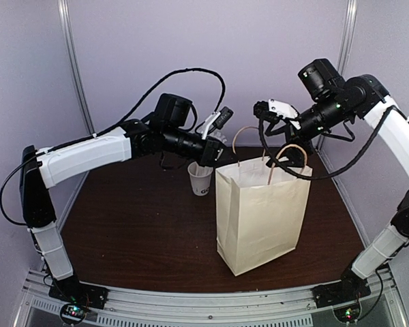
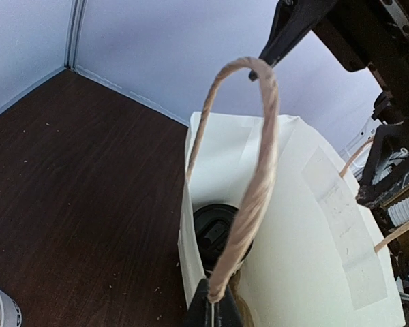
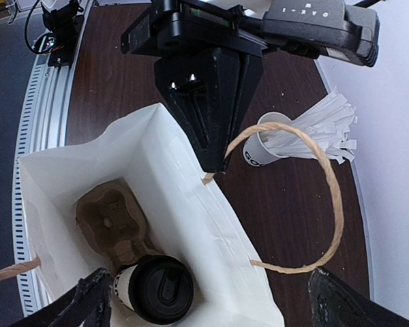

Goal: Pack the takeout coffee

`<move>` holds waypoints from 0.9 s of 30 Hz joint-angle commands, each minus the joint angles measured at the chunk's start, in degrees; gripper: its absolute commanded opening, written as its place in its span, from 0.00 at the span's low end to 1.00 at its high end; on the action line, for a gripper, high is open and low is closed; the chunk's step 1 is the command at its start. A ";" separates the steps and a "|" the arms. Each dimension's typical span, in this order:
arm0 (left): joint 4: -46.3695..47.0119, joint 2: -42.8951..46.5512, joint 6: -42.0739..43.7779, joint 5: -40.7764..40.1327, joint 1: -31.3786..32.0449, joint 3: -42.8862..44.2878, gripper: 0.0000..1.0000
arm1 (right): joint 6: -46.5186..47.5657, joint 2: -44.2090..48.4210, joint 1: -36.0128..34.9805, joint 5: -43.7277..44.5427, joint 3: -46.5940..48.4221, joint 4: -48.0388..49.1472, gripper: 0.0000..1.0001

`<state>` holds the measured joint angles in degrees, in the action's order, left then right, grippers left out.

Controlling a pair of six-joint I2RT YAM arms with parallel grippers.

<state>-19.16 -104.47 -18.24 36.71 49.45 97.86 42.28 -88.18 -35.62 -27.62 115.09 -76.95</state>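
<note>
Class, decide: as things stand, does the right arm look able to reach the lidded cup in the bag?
Probably yes. The right tool is open above the bag mouth, the left tool pinches one handle, and nothing covers the lidded cup.

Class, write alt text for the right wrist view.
A lidded coffee cup and a brown tray sit inside an open white paper bag. The left gripper pinches one bag handle; a cup of wrapped sticks stands outside.
</note>
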 commanded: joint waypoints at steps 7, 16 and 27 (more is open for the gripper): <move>4.76 2.30 0.54 -2.85 -0.27 -1.94 0.00 | -1.33 0.57 -1.72 2.26 -9.02 8.10 1.00; 5.98 1.86 0.01 -3.79 -0.89 -3.27 0.00 | -4.66 0.63 -2.61 21.11 -12.66 17.59 1.00; 9.14 3.46 0.32 -3.05 -1.62 -5.36 0.00 | -3.34 1.35 0.12 10.63 -0.29 8.42 1.00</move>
<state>-14.74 -103.74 -18.72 33.45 48.21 94.06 38.83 -88.29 -37.41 -8.60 107.66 -63.83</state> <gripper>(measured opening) 0.013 0.997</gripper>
